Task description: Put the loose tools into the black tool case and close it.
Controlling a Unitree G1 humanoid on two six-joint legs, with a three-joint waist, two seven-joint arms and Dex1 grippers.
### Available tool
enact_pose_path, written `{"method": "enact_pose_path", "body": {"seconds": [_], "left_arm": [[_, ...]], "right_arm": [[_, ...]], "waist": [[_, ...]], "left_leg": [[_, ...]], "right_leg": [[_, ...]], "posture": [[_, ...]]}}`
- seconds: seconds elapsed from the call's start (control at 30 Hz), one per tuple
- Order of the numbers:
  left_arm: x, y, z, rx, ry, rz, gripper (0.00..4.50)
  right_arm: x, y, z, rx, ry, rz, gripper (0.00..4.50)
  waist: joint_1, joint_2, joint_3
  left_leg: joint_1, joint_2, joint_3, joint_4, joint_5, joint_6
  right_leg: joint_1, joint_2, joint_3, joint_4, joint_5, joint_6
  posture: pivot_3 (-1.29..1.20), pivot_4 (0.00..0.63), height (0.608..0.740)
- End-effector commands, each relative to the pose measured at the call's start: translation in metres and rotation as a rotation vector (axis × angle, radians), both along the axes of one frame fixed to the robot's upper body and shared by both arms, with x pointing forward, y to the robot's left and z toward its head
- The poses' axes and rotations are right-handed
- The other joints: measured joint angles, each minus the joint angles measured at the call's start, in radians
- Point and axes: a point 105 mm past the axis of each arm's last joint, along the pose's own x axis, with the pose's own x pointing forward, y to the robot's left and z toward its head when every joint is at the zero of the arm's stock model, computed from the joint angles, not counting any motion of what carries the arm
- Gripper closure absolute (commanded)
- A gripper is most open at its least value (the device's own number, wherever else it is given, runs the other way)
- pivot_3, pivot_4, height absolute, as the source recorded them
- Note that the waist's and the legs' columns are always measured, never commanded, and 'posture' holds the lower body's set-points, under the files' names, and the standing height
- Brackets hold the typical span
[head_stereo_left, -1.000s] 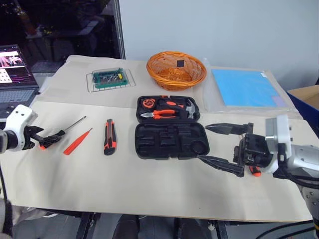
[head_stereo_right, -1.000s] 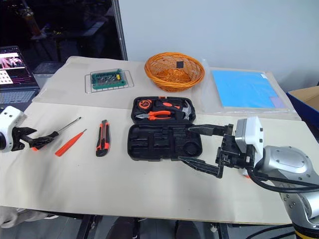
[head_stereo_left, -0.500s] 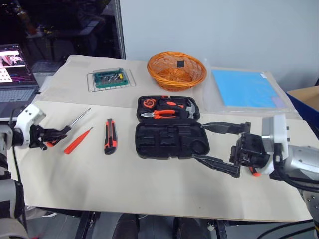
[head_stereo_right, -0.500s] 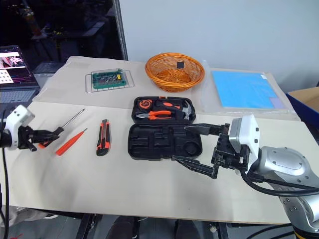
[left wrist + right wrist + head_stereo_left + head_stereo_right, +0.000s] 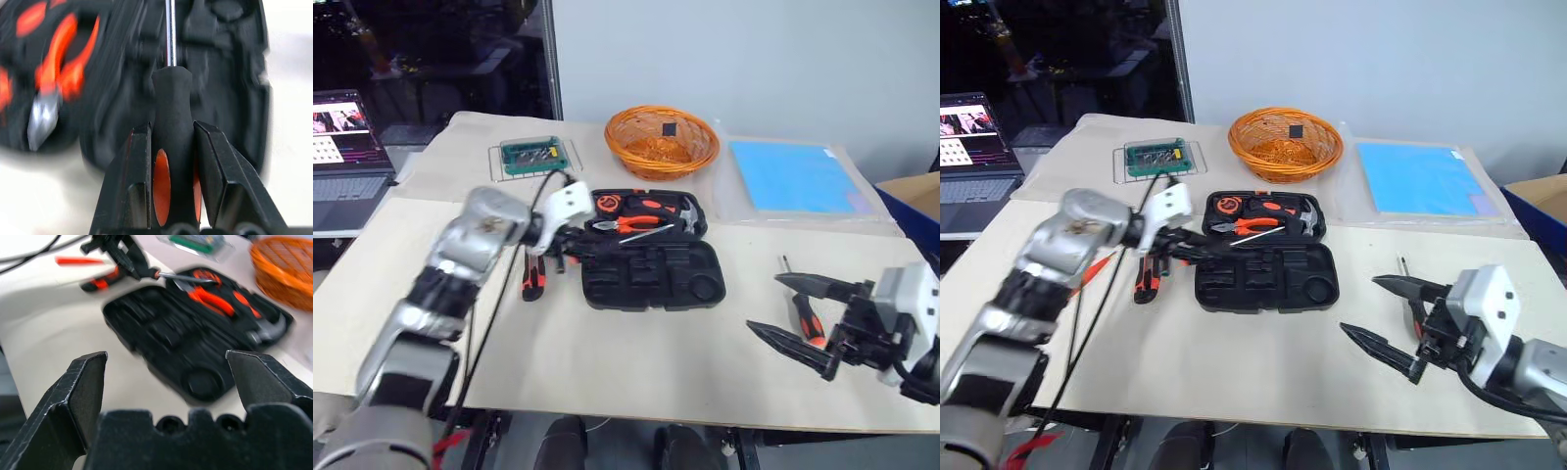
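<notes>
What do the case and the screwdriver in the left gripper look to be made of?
Black tool case: matte moulded plastic, judging by its shaped recesses.
Screwdriver, clamped in the left gripper: shiny steel-looking shaft; black handle with orange inlay, probably plastic or rubber.

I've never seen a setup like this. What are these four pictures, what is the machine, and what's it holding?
It is a two-armed humanoid robot. The two wide pictures come from cameras in its head, looking down over a paper-covered table. The two close-ups come from a camera on each wrist, looking along that hand's two black fingers.

On the table lies an open black moulded-plastic tool case with orange-handled pliers in its lid half. Left of it lies an orange-and-black utility knife; behind stands an orange woven basket.

The left hand grips a slim black-and-orange screwdriver by its handle, over the case. The right hand is open and holds nothing; another screwdriver lies on the table by it.
</notes>
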Motion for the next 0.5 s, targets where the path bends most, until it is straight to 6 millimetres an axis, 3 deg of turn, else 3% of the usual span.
{"method": "enact_pose_path", "body": {"seconds": [0.03,0.27,0.5], "left_arm": [[0.015,-0.005,-0.003,0.086,-0.051,-0.018,3.68],[0.042,-0.014,-0.021,0.233,-0.099,-0.017,3.68],[0.047,-0.021,-0.029,0.296,-0.110,-0.043,3.68]], "right_arm": [[-0.002,-0.003,0.010,-0.032,-0.056,-0.026,0.00],[-0.003,0.002,0.009,-0.027,-0.082,-0.046,0.00],[-0.010,0.007,0.009,-0.020,-0.094,-0.055,0.00]], "waist": [[-0.007,0.000,0.000],[0.002,0.001,0.001],[0.005,0.001,0.001]], "left_leg": [[0.000,0.000,0.000,0.000,0.000,0.000],[-0.002,-0.003,-0.005,0.000,0.000,0.001],[-0.005,-0.007,-0.010,0.000,-0.001,0.002]], "right_leg": [[0.000,0.000,0.000,0.000,0.000,0.000],[-0.001,0.000,0.000,0.000,0.000,0.000],[0.002,-0.001,0.000,-0.002,-0.002,0.003]], "posture": [[0.00,0.150,0.740],[0.00,0.150,0.740],[0.00,0.150,0.740]]}}
